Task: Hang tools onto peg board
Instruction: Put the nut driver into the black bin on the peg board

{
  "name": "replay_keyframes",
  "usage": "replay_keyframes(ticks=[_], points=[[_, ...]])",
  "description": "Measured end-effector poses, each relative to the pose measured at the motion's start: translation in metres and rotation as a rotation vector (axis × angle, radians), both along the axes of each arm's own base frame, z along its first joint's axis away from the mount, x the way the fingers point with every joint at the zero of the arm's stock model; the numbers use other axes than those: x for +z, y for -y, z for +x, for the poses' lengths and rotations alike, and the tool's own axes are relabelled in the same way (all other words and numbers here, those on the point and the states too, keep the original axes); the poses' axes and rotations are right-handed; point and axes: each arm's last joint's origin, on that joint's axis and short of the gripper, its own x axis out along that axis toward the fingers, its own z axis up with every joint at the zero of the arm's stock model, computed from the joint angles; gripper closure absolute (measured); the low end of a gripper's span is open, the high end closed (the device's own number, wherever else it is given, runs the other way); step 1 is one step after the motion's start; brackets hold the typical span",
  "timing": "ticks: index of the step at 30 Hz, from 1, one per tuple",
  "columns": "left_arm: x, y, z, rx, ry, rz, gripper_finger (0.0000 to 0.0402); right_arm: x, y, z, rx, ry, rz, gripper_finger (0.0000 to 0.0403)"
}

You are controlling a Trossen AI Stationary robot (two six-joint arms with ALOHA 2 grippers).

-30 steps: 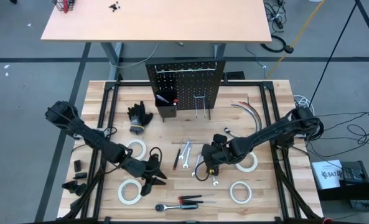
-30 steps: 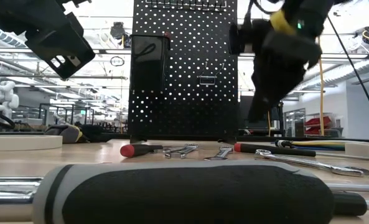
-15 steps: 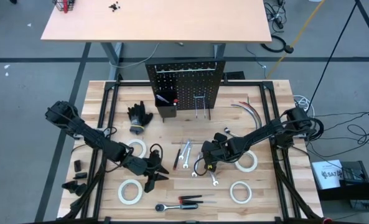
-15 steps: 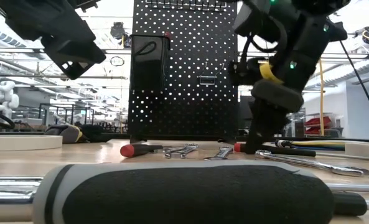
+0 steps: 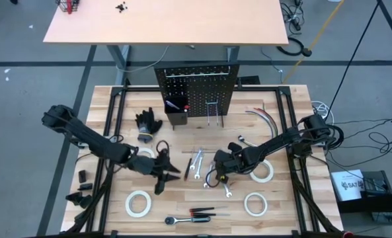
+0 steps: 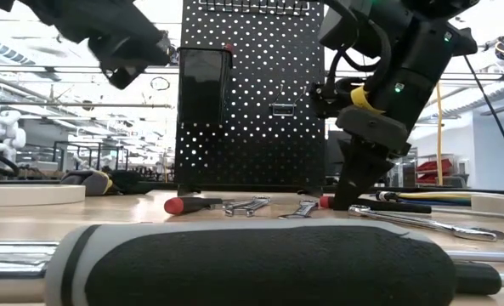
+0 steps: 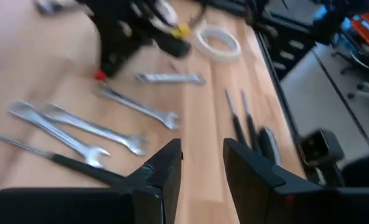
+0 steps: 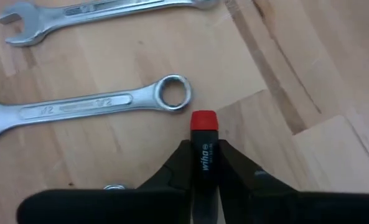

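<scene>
Left pincer (image 5: 161,173) hovers over table (image 5: 116,198) left of wrenches (image 5: 196,165), fingers parted, empty; likely lining up for next tool. Right pincer (image 8: 203,165) down at table level, clenched on red-capped screwdriver (image 8: 203,140) beside ring end of wrench (image 8: 91,106), probably to lift it toward peg board (image 5: 197,92), well apart at table's far edge. Handle reads "wiha"; wrench stamped "12".

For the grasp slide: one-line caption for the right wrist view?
Right gripper jaws closed on the red-capped black screwdriver lying on the table, beside two silver wrenches.
</scene>
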Motion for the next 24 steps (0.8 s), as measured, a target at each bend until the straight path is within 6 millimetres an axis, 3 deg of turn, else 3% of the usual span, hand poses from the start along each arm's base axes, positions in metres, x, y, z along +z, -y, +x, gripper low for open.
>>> replay_keyframes(ticks=[5, 10, 18, 24], points=[[0.018, -0.023, -0.001, 0.110, 0.083, 0.048, 0.0281, 0.018, 0.005, -0.005, -0.026, 0.049, -0.019, 0.0365], [0.029, -0.039, -0.003, 0.160, 0.123, 0.045, 0.0281, 0.054, 0.006, -0.009, -0.044, 0.195, -0.023, 0.0365], [0.031, -0.047, -0.003, 0.148, 0.114, 0.048, 0.0281, 0.125, 0.011, -0.027, -0.017, 0.496, -0.024, 0.0365], [0.029, -0.046, -0.004, 0.123, 0.095, 0.041, 0.0281, 0.184, 0.008, -0.031, 0.114, 0.891, -0.063, 0.0365]])
